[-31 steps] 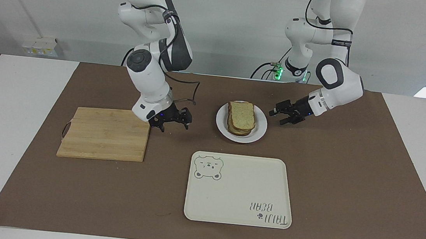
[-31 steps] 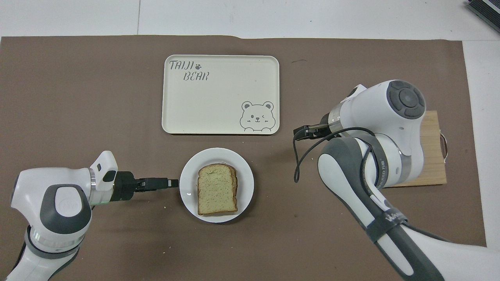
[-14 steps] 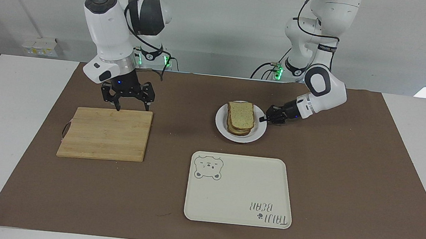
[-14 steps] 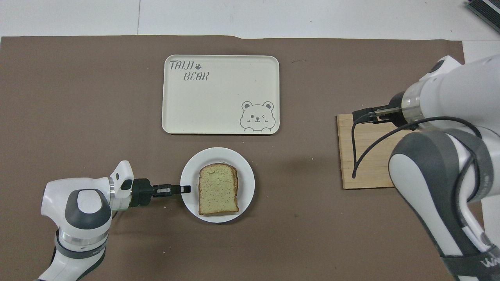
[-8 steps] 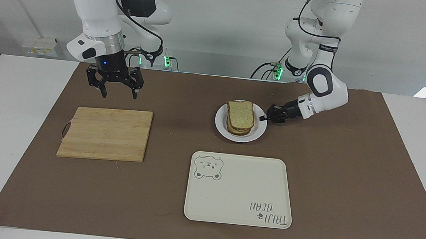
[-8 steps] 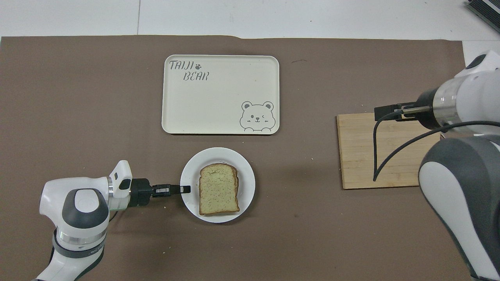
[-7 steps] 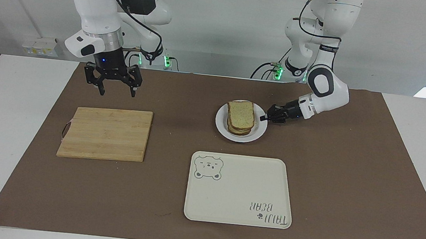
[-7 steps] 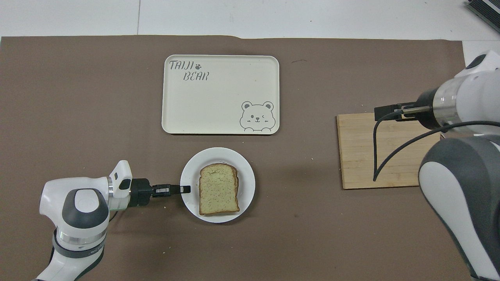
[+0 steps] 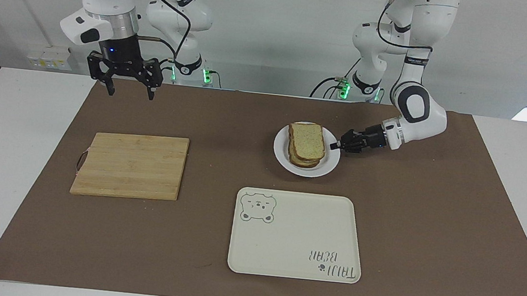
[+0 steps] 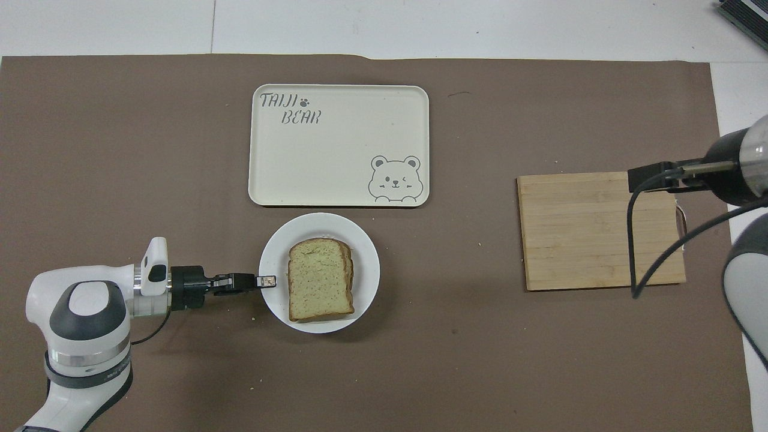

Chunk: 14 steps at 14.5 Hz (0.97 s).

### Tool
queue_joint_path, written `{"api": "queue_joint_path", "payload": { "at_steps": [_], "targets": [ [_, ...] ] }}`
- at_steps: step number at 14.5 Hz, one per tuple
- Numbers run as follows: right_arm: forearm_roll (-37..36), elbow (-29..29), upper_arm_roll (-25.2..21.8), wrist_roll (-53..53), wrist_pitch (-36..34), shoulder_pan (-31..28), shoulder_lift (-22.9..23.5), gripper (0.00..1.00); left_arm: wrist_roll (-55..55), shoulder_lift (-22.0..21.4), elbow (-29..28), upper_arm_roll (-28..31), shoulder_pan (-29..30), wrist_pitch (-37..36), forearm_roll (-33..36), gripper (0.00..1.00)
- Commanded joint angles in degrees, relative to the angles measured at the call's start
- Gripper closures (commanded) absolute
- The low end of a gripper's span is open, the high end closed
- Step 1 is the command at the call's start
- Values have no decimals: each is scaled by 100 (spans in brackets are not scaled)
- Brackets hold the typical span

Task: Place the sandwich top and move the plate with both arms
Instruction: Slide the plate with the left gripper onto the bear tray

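Beside the cream bear-printed tray, I'm clamping my left hand on the glossy white plate rim to move it; right hand, fingers spread and empty, is moving away.

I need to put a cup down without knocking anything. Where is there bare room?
The tray is bare, as is the cutting board; brown mat shows between them. It is crowded at the plate, where the left gripper grips the rim.

The white jointed left arm reaches low and near-level, its black 2-finger left end effector clamped shut. The white right arm hangs upright, its right end effector raised, pointing down, fingers spread.
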Motion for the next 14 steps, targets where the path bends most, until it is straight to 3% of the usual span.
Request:
{"api": "queue_joint_path", "payload": {
  "at_steps": [1,9,14],
  "targets": [
    [-45,273,-29,-67,-427,-91,-54,0,-125,32,336,4,303,-476,-32,100],
    [157,38,-495,-102,-920,-82,-520,0,-1003,971,2066,4,294,-626,266,100],
    [166,36,-495,-207,-964,-91,-433,0,-1829,1700,3384,-49,303,-556,768,100]
  ]
}}
